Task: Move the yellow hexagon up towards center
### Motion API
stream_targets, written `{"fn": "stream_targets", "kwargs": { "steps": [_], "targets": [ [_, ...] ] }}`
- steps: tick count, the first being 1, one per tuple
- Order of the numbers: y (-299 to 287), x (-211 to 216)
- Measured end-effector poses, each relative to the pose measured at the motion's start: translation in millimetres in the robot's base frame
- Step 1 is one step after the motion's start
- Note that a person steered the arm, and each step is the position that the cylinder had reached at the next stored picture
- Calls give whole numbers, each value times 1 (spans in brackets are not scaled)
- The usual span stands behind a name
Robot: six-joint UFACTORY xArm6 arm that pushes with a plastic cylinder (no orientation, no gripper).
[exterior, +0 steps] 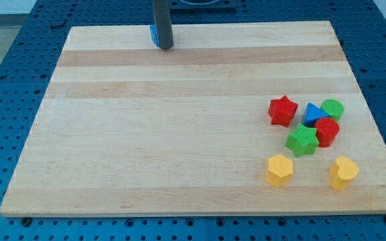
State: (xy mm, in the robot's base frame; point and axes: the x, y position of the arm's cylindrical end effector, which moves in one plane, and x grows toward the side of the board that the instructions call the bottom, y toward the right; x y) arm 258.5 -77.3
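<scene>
Yellow hexagon [279, 169] is seen low near the board's [179, 134] bottom right corner, below a green star [303, 140], far from centre; no push is begun; my tip [164, 47] rests by the top edge against a blue block [153, 35]; no jaws exist, only a rod.

A single camera looks down at a slant on the whole pale wooden counter [179, 134] from beyond its near edge, fairly close.

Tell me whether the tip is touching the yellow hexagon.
Apart. The camera view shows my tip near the view's top edge, with bare board between it and the yellow hexagon at lower right.
</scene>
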Motion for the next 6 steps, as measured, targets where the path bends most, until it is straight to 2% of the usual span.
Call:
{"fn": "stream_targets", "kwargs": {
  "steps": [1, 2, 4, 6],
  "targets": [
    [4, 41],
    [11, 108],
    [89, 205],
    [164, 323]
  ]
}}
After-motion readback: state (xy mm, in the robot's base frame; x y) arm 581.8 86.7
